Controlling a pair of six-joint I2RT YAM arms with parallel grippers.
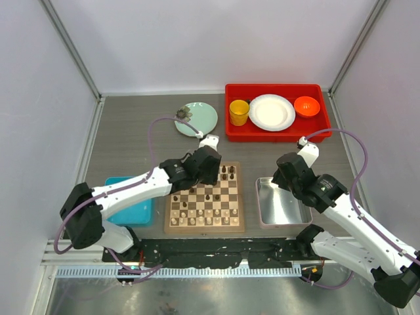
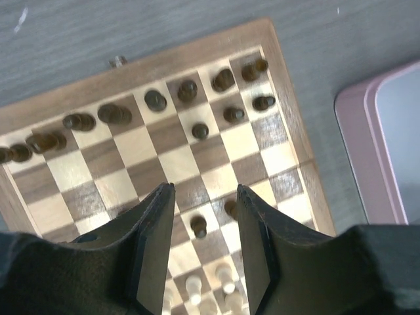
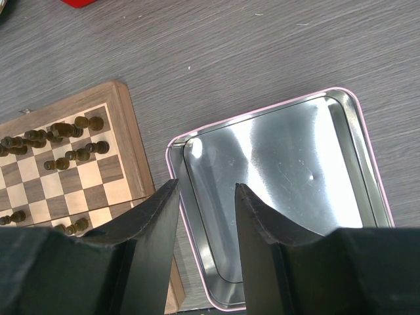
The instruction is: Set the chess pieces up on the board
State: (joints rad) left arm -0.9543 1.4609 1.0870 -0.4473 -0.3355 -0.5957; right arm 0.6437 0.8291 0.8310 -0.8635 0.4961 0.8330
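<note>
The board (image 1: 203,228) lies at the table's near middle. Dark brown chess pieces (image 1: 226,172) stand on its far rows, and a few more stand toward the middle. Pale cream pieces (image 1: 207,216) stand on its near rows. My left gripper (image 1: 210,172) hovers over the far half of the board, open and empty. In the left wrist view (image 2: 205,189) a dark piece (image 2: 199,226) stands on the board (image 2: 197,56) below the gap between the fingers, with pale pieces (image 2: 225,275) nearer. My right gripper (image 1: 285,176) is open and empty above the silver tray (image 3: 354,164).
The silver tray (image 1: 266,213) right of the board holds nothing. A blue tray (image 1: 141,213) lies left of the board under my left arm. A red tray (image 1: 230,128) at the back holds a yellow cup (image 1: 239,112), a white plate (image 1: 272,112) and an orange bowl (image 1: 306,105). A green plate (image 1: 200,120) lies beside it.
</note>
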